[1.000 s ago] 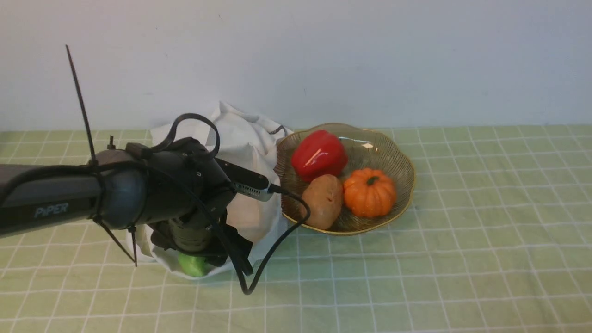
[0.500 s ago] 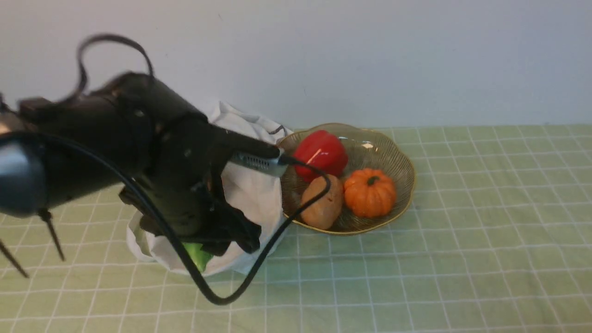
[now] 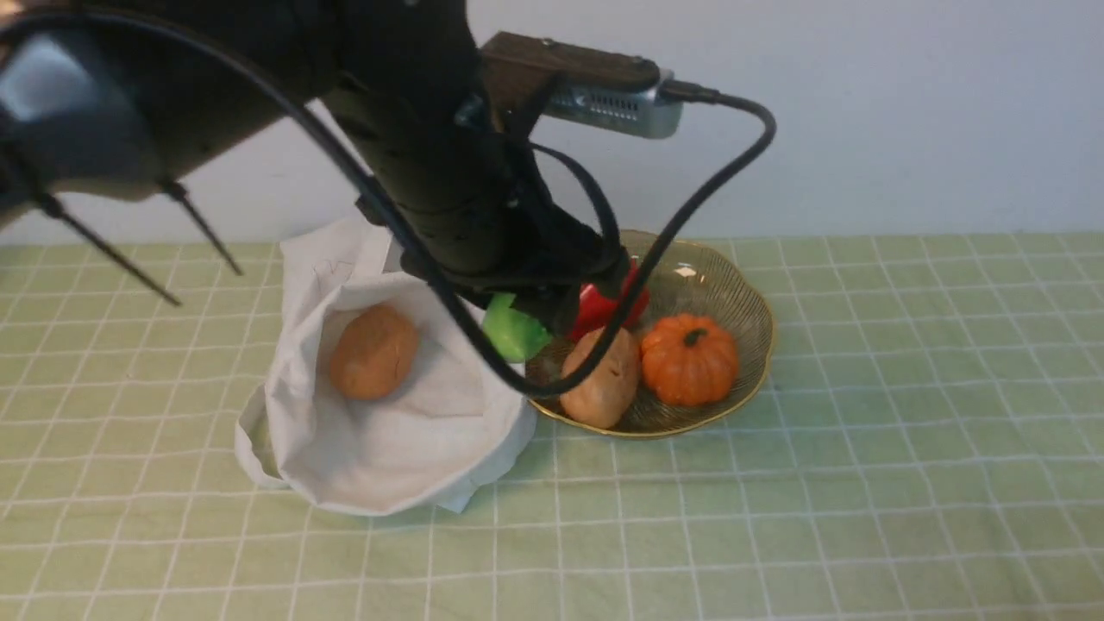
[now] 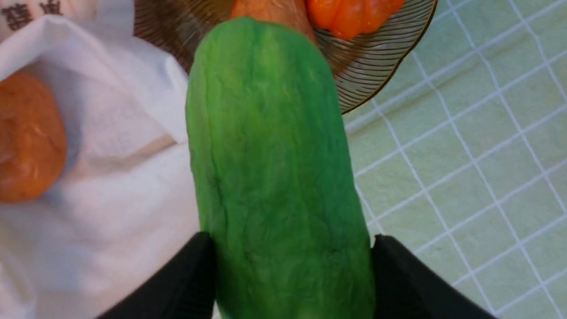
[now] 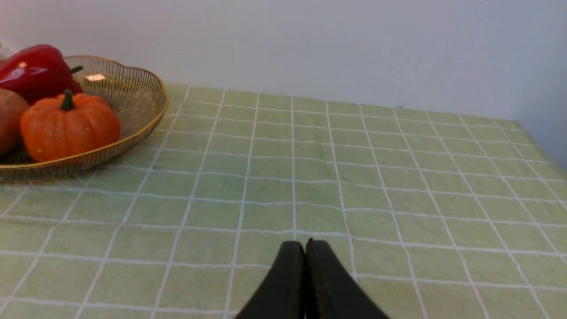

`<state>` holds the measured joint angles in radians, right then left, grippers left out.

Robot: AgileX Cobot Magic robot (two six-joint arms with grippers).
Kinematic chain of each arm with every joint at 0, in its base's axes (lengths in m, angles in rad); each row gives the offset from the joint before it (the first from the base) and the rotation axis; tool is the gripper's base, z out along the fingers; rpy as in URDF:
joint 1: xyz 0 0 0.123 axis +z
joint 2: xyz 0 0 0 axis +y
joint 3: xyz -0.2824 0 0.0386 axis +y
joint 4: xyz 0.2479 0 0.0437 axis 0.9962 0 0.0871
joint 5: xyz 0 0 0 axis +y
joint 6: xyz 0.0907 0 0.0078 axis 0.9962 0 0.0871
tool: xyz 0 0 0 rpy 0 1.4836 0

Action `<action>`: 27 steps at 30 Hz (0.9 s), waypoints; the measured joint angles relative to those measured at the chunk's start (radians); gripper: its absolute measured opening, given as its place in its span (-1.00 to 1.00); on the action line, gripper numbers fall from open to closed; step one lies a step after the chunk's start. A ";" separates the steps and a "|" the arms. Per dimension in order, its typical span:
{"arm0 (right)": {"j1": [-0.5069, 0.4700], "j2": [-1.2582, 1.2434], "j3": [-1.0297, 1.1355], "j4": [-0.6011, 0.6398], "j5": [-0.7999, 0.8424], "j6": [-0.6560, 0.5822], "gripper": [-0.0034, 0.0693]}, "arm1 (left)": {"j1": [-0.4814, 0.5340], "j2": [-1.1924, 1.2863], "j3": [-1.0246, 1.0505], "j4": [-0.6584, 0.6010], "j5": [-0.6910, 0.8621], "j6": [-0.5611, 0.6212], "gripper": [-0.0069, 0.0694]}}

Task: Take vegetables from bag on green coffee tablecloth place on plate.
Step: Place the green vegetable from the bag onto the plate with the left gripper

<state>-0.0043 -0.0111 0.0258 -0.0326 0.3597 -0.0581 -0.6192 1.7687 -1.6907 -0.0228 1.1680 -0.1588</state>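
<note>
The bumpy bright-green toy cucumber (image 4: 270, 146) is clamped in the left gripper (image 4: 290, 252) and held in the air between the white cloth bag (image 3: 388, 448) and the smoky-brown glass plate (image 3: 742, 293). The right gripper (image 5: 305, 248) is closed, empty.

Printed in dark ink on the white bag (image 4: 115, 195), at the upper left corner of the left wrist view: two characters (image 4: 27, 9), apparently Chinese script. Cut off by the top edge of the frame, so only their lower halves seen; not readable. In the front view, left of centre, only faint grey marks (image 3: 332, 269) on the bag's upper fold, too pale and small to make out. No other legible writing, number or brand anywhere.
</note>
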 joint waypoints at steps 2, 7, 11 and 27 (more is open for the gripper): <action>0.000 0.000 0.000 0.000 0.000 0.000 -0.95 | 0.000 0.094 -0.052 -0.002 -0.008 0.002 0.21; 0.000 0.000 0.000 0.000 0.000 0.000 -0.95 | 0.000 0.232 -0.169 -0.001 -0.024 0.005 0.21; 0.000 0.000 0.000 0.000 0.000 0.000 -0.95 | 0.000 0.336 -0.267 0.000 -0.064 0.040 0.21; 0.000 0.000 0.000 0.000 0.000 0.000 -0.95 | 0.000 0.537 -0.418 0.117 -0.211 0.037 0.47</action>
<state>-0.0043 -0.0111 0.0258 -0.0326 0.3597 -0.0581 -0.6192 2.3053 -2.1084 0.0939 0.9565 -0.1217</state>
